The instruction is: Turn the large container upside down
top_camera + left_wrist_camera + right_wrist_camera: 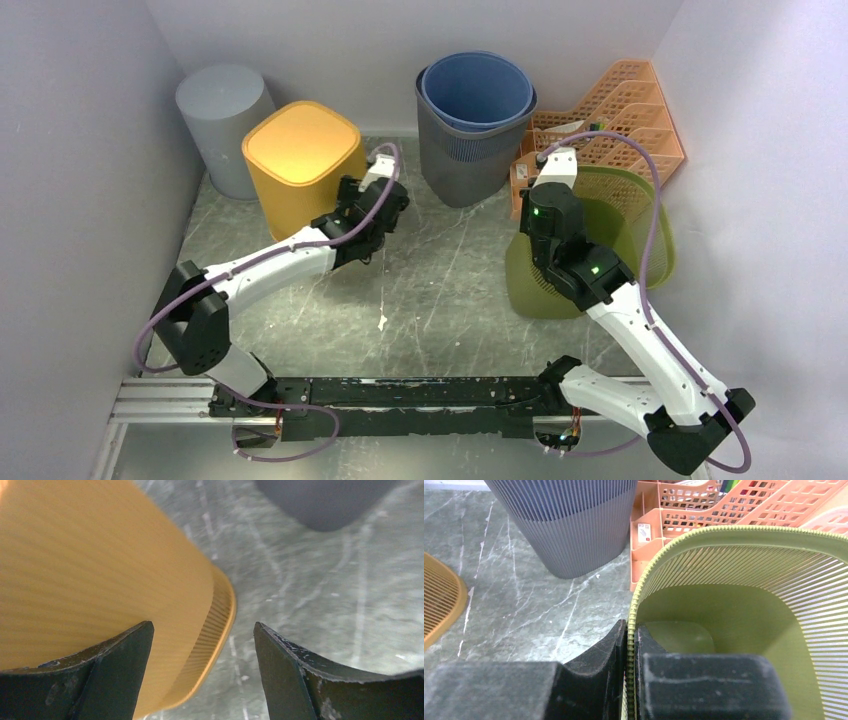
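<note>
Five bins stand on the table [430, 290]: one green basket [640, 215], one yellow bin [300, 160], one plain grey cylinder [222, 120], one ribbed grey bin [465, 160], and one blue bin [478, 90] nested inside the ribbed one. One orange desk organiser [630, 110] sits at the far right corner.

The green basket lies at the right side, tilted. Its mouth faces up and toward the right wall, its base toward the table centre, and its long axis runs between those two.

The right gripper [628, 630] is clamped on the basket's near rim, one finger inside and one outside.

The left gripper [202, 627] has its jaws spread apart beside the yellow bin, which stands bottom-up.
</note>
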Motion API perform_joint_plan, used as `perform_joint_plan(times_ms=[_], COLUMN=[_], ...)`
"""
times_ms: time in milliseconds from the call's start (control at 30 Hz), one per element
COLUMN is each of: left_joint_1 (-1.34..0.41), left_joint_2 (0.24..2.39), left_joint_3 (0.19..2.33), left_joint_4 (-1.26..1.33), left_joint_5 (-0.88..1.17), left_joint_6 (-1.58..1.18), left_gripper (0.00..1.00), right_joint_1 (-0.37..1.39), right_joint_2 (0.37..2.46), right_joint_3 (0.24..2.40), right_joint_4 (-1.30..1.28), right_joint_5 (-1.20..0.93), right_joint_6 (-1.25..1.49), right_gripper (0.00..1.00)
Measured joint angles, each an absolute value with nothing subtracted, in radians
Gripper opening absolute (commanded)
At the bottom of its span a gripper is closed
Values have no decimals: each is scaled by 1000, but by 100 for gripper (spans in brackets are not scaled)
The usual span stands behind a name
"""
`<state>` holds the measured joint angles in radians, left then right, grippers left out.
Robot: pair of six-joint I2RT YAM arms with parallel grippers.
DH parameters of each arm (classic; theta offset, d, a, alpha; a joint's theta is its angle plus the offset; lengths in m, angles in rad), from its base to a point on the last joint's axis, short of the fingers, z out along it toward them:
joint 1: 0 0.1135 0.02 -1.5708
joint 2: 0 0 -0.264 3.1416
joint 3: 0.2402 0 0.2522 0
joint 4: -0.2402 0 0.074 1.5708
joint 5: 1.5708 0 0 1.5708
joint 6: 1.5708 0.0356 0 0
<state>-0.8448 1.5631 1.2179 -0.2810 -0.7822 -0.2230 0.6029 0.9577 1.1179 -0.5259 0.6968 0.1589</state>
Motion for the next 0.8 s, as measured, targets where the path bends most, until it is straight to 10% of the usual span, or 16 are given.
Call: perform_joint_plan(times_ms=[800], left_joint_1=[-461], left_joint_2=[1241], left_joint_3=[1011], left_joint_4=[-344], left_joint_5=[-728], left_joint_6=[-387], left_gripper=[78], right_joint_1=[601], right_joint_2=[945], right_joint_3=[1163], right_joint_4=[-624], right_joint_5=[573], right_joint_6=[149], right_gripper=[0])
